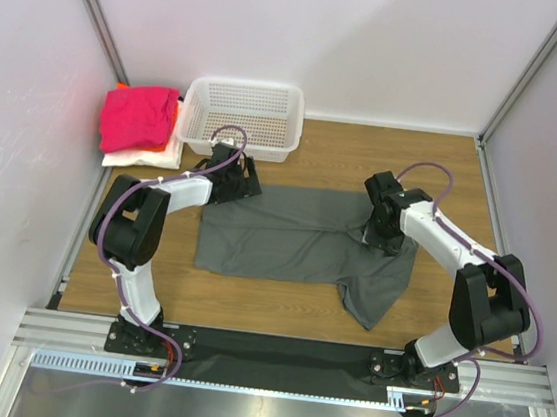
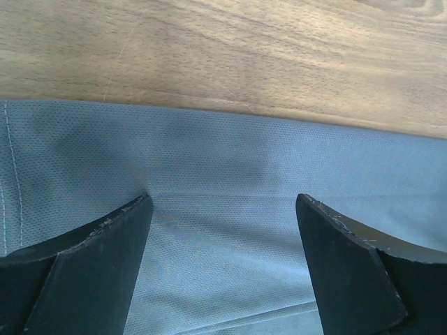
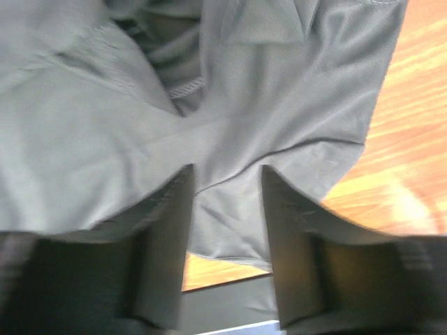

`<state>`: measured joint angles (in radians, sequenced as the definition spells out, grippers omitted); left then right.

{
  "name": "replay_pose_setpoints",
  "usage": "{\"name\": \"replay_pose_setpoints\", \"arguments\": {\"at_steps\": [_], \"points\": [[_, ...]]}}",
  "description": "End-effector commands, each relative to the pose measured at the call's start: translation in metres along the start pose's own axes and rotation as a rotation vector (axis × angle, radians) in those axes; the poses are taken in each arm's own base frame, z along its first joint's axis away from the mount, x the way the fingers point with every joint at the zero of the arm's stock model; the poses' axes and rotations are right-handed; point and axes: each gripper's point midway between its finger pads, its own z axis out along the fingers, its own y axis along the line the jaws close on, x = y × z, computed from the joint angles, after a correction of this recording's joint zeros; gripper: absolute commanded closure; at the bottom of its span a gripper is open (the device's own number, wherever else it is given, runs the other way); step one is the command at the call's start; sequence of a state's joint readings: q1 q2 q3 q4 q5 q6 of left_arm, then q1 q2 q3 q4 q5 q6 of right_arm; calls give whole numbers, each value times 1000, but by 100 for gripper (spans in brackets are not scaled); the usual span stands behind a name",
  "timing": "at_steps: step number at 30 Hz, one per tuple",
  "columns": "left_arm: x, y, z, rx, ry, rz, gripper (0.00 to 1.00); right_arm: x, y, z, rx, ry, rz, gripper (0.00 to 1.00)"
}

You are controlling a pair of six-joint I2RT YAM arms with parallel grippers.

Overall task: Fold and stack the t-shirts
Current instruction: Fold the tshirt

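Observation:
A dark grey t-shirt (image 1: 286, 235) lies spread across the table, one sleeve trailing toward the front right. My left gripper (image 1: 236, 186) hovers over the shirt's back left edge, open (image 2: 220, 202), with flat grey cloth (image 2: 209, 160) under the wide gap. My right gripper (image 1: 381, 235) is low over the shirt's right part near the collar (image 3: 185, 87). Its jaws (image 3: 227, 171) stand partly closed, still apart, with wrinkled grey cloth (image 3: 105, 139) lying between the fingertips. A magenta-pink t-shirt (image 1: 138, 117) rests on a white one (image 1: 138, 157) at the back left, with an orange edge (image 1: 121, 87) behind.
A white plastic mesh basket (image 1: 244, 114) stands at the back, just behind my left gripper. White walls close in the left, back and right sides. Bare wooden table (image 1: 443, 177) shows beyond the shirt at the back right and along the front (image 1: 247, 306).

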<state>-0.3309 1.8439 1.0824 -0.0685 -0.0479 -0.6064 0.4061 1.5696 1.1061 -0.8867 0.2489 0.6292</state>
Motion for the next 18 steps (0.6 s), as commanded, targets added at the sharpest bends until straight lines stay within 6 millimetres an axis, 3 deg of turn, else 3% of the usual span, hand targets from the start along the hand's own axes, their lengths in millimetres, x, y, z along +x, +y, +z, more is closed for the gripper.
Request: {"name": "replay_pose_setpoints", "arguments": {"at_steps": [1, 5, 8, 18], "points": [[-18, -1, -14, 6, -54, 29, 10, -28, 10, -12, -95, -101, 108, 49], [-15, 1, -12, 7, -45, 37, 10, -67, 50, -15, -276, -246, 7, 47], [-9, 2, -7, 8, -27, 33, 10, -77, 77, -15, -415, -315, -109, 46], [-5, 1, -4, 18, -15, 27, 10, -70, 83, 27, -410, -272, -134, 35]]}}
